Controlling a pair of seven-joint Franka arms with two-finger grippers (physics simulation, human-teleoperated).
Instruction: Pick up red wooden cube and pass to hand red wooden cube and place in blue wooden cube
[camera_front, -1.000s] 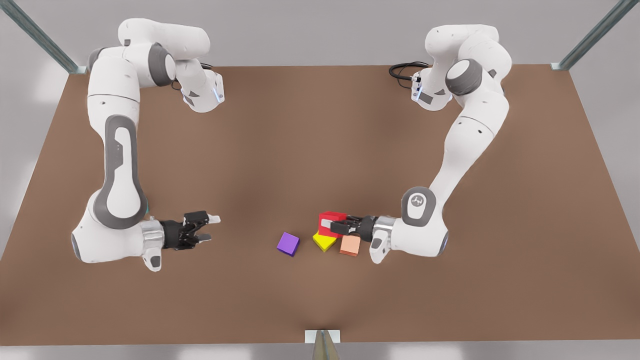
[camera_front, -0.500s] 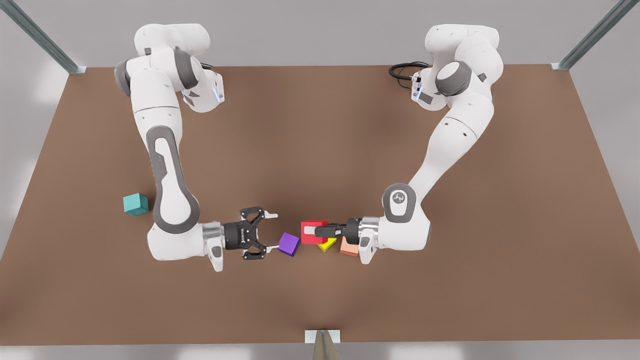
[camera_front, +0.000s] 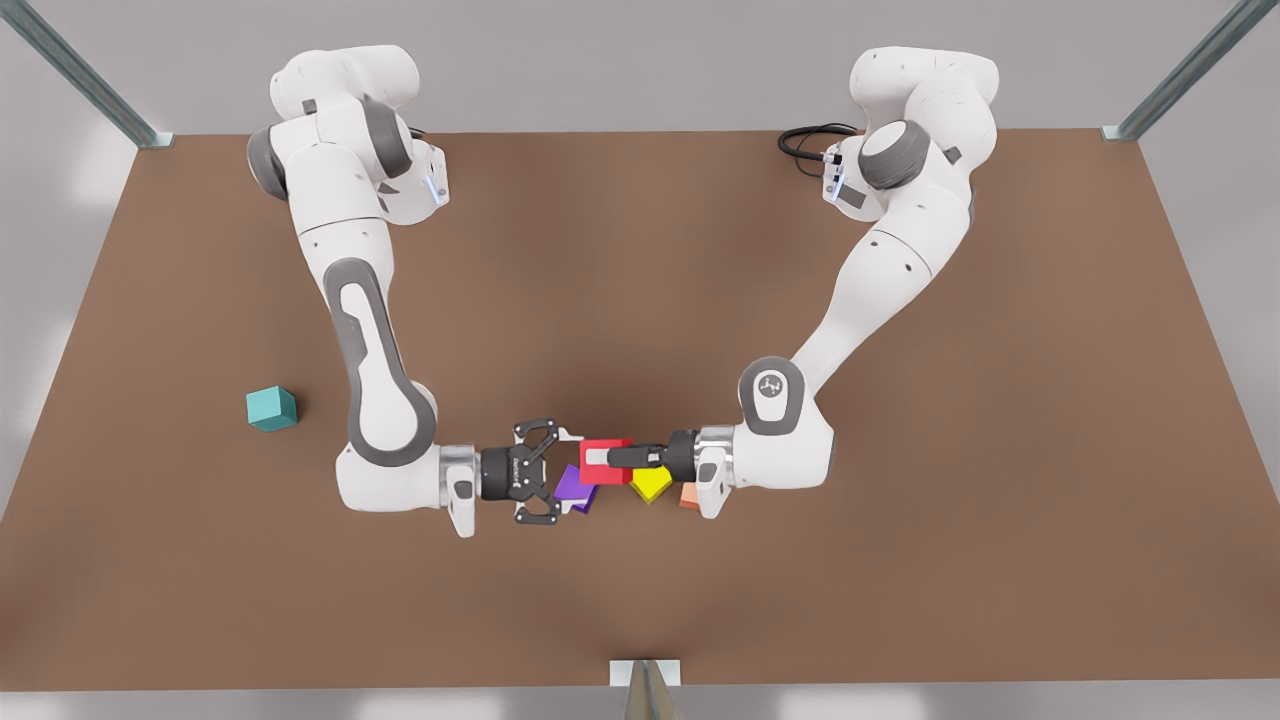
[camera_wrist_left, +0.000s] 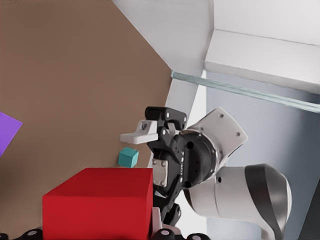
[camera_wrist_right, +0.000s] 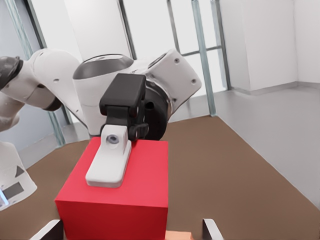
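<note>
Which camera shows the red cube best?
The right wrist view: the red wooden cube shows two broad faces up close. The left wrist view cuts it off at the edge; the front view shows it small.

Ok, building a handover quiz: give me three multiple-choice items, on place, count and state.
1. Where is the blue wooden cube? A alone at the front view's left; B at the far edge; C in an end effector.
2. Cubes in all? A three; B five; C seven.
3. The red wooden cube is: A lying free; B held by the left end effector; C stacked on another.
1A: it sits apart. 2B: blue, red, purple cube, yellow cube, peach cube. 3B: fingers clamp it; right end effector open beside.
</note>
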